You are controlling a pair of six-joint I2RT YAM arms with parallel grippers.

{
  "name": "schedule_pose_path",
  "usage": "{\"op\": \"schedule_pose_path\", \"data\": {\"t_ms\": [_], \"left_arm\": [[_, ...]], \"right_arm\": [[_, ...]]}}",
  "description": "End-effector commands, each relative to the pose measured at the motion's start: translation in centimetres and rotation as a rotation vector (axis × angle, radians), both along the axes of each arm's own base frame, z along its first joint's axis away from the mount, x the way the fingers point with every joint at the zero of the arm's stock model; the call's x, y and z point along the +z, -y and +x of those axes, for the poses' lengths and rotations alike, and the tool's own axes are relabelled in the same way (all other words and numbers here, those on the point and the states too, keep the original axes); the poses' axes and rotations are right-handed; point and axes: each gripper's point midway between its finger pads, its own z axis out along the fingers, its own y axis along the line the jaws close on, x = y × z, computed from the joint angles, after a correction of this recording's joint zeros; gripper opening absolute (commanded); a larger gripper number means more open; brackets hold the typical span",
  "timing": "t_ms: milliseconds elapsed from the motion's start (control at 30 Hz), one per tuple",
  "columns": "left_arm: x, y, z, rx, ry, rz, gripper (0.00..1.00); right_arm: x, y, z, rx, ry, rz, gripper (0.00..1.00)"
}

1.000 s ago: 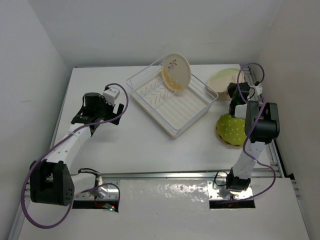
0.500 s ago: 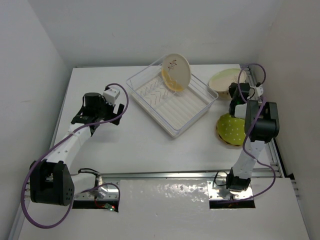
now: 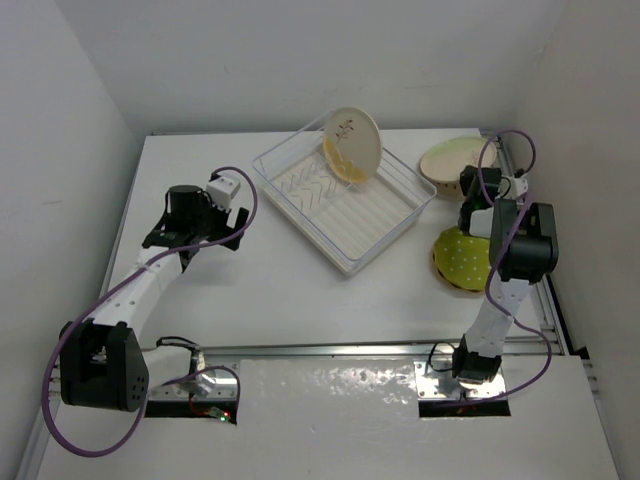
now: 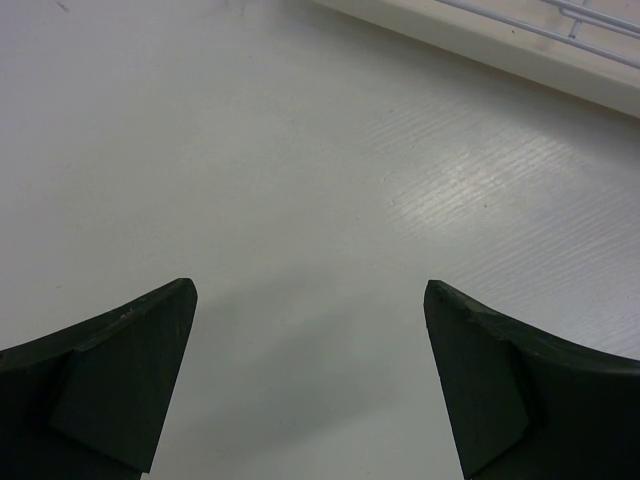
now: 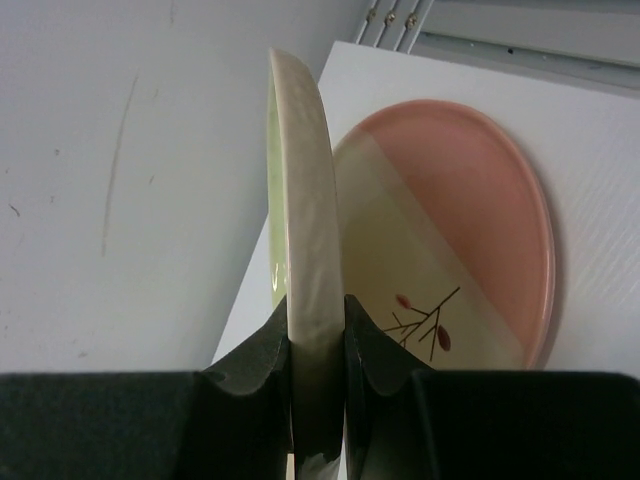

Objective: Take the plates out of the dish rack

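cream-rimmed plate is what my right gripper is clenched on, pinching the rim from both sides so the plate stands on edge in the wrist view, its pale yellow-green face turned left. just beyond it a pink plate with a pale wedge and a twig motif lies flat on the table near the far right corner.

i judge the step to be laying the held plate down on or beside that pink one. to do it well i would roll the wrist until the plate is nearly level and lower it slowly. the far rim should touch first, and i would let go only once the weight is resting. i'd also line the two rims up, so nothing slides off toward the table edge. from above the two plates read as one pale disc, so i cannot tell how much gap there is.

my right arm runs up the right side of the table, its elbow folded over the dotted yellow-green plate, which sits near the right edge, with the wrist turned sideways. my left gripper hangs spread wide and empty, low over bare table to the left of the dish rack, on an outstretched arm.

the rack sits mid-table with a beige plate leaning upright at its far corner, an orange-yellow patch on the plate's face, and that one is yet to come out.
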Motion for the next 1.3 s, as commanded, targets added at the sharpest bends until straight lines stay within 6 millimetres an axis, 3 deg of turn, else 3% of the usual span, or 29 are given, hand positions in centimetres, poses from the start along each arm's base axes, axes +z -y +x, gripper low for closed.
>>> {"op": "schedule_pose_path", "data": {"t_ms": [0,67,133,167,267,300,367,500,633,1267], "left_arm": [[2.4,-0.2,1.2,-0.005,0.078,-0.001,0.95],[2.5,-0.2,1.2,-0.004,0.079,-0.002,0.95],[2.5,-0.1,1.3,-0.003,0.081,-0.005,0.95],[2.5,-0.1,1.2,-0.002,0.079,-0.008,0.95],[2.4,-0.1,1.2,0.000,0.079,-0.008,0.95],[2.5,-0.1,1.3,0.000,0.082,-0.008,0.95],[2.5,-0.1,1.3,0.002,0.081,-0.009,0.96],[2.4,-0.1,1.3,0.002,0.081,-0.009,0.96],[2.4,-0.1,1.4,0.001,0.087,-0.007,0.96],[2.7,-0.4,1.6,-0.002,0.101,0.013,0.96]], "right_arm": [[6.7,0.0,2.2,0.014,0.245,0.029,0.00],[6.0,-0.3,2.3,0.031,0.229,0.032,0.00],[5.1,-0.4,2.3,0.035,0.184,0.036,0.09],[4.8,-0.4,2.3,0.041,0.157,0.024,0.20],[2.9,-0.3,1.8,0.042,0.036,0.003,0.39],[1.7,-0.3,1.3,0.038,-0.028,0.005,0.43],[1.1,0.2,0.7,0.018,-0.094,-0.026,0.50],[-1.7,1.1,-0.7,0.014,-0.355,-0.083,0.53],[-2.9,1.2,-0.8,0.052,-0.481,-0.121,0.57],[-4.4,1.1,2.1,0.136,-0.545,-0.161,0.56]]}}
